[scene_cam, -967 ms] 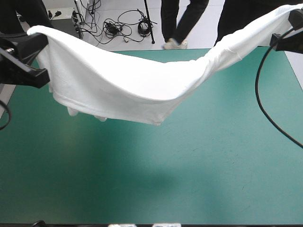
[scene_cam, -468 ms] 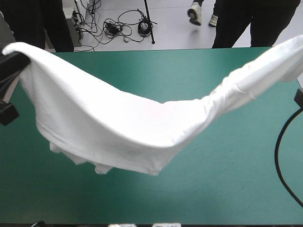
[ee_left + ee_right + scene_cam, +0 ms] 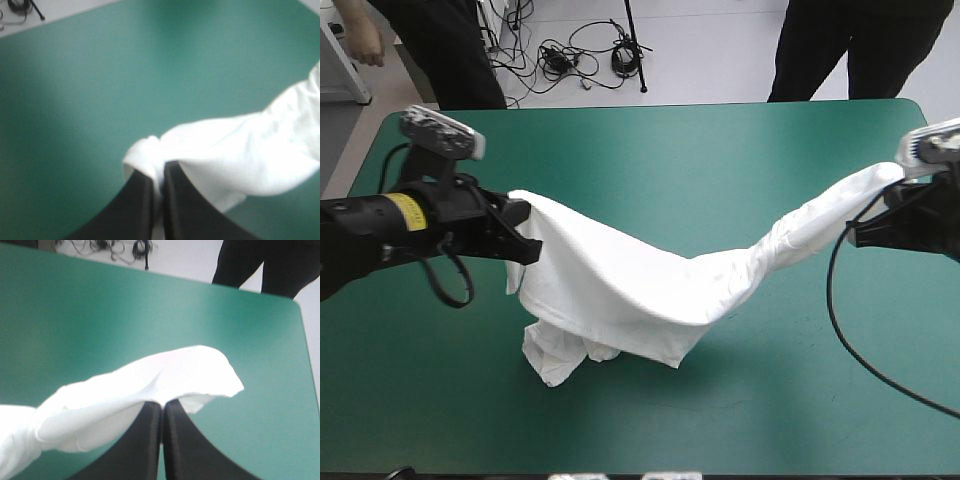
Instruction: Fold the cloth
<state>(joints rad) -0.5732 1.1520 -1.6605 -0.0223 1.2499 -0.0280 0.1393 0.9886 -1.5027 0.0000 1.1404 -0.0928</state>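
The white T-shirt (image 3: 630, 290) hangs stretched between both grippers over the teal-green table (image 3: 720, 420). Its sagging middle and lower hem rest crumpled on the cover left of centre. My left gripper (image 3: 523, 228) is shut on the T-shirt's left corner, raised well above the table's left side. In the left wrist view the T-shirt (image 3: 240, 150) bunches over the left gripper (image 3: 158, 167), whose black fingers are pressed together. My right gripper (image 3: 868, 222) is shut on the other end near the right edge. The right wrist view has the T-shirt (image 3: 150, 385) draped over the right gripper (image 3: 162, 407).
Bare teal-green cover (image 3: 750, 150) lies beyond and in front of the T-shirt. The table's far edge (image 3: 650, 105) runs along the back and its right edge (image 3: 305, 335) is close beside the right gripper.
Both arms have come down and inward from high at the sides. The T-shirt, earlier held up wide in the air, now sags with its lower part on the table.
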